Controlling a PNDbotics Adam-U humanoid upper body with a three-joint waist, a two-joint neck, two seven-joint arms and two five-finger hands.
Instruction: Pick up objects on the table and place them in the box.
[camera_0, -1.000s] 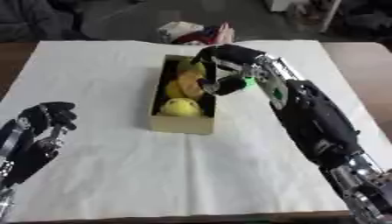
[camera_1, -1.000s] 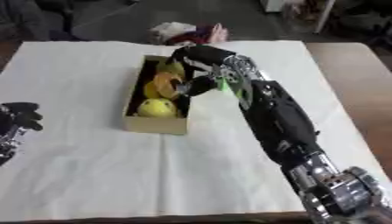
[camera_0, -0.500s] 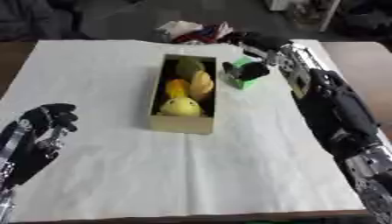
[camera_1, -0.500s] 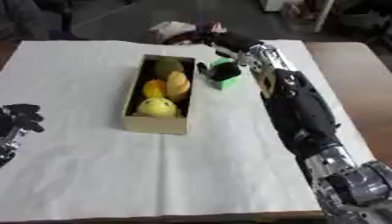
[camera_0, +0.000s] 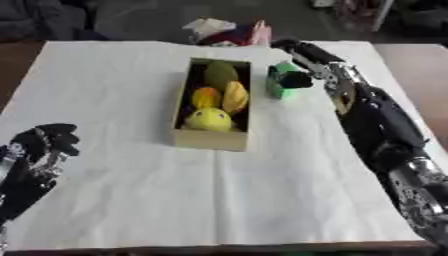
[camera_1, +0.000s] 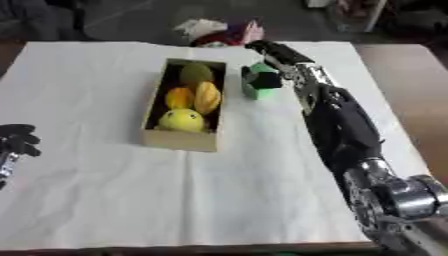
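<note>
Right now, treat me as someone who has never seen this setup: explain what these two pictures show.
Both pictures come from a stereo camera in a humanoid robot's head, looking down at a table under a white cloth; they show the same moment from slightly different eyes.

The black arm on the right is the robot's own right arm. Its right hand is at a small green object beside a cardboard box; it is not gripping the object. The box holds yellow, orange and green fruit-like pieces.

The left hand hovers idle at the lower left, fingers partly open, holding nothing.

Some cloth-like items lie at the table's far edge.
</note>
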